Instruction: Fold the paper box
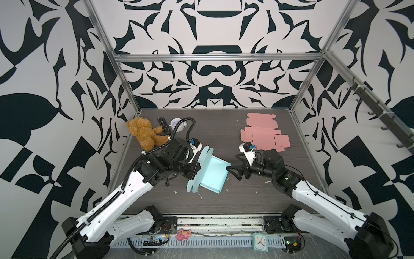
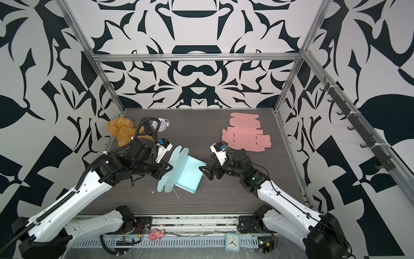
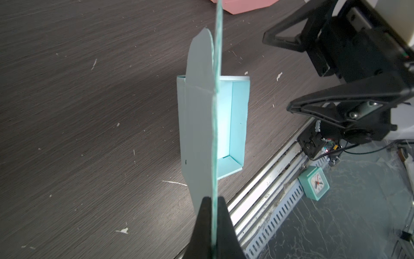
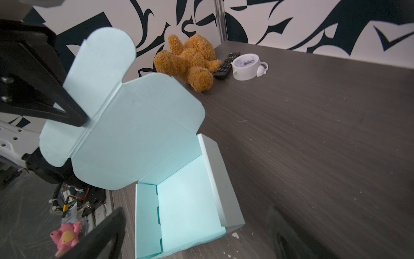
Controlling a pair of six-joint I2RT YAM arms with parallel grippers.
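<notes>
Both top views overlook the table (image 1: 224, 134); wrist views closely share the box (image 3: 240, 112) (image 4: 188, 201).

No legible text anywhere; teal clock (image 3: 314, 182) dial marks, remote (image 4: 226, 64) button labels too small to read.

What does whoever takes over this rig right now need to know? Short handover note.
Left pincer: shut on the lid, holding it upright.
Right pincer: open, empty, by the blue box tray's corner.
The box hangs above the table; the pink blank lies flat behind, untouched.
Done: tray walls are up.
Left: probably fold the lid's ear flaps, lower the lid, tuck it in.
</notes>
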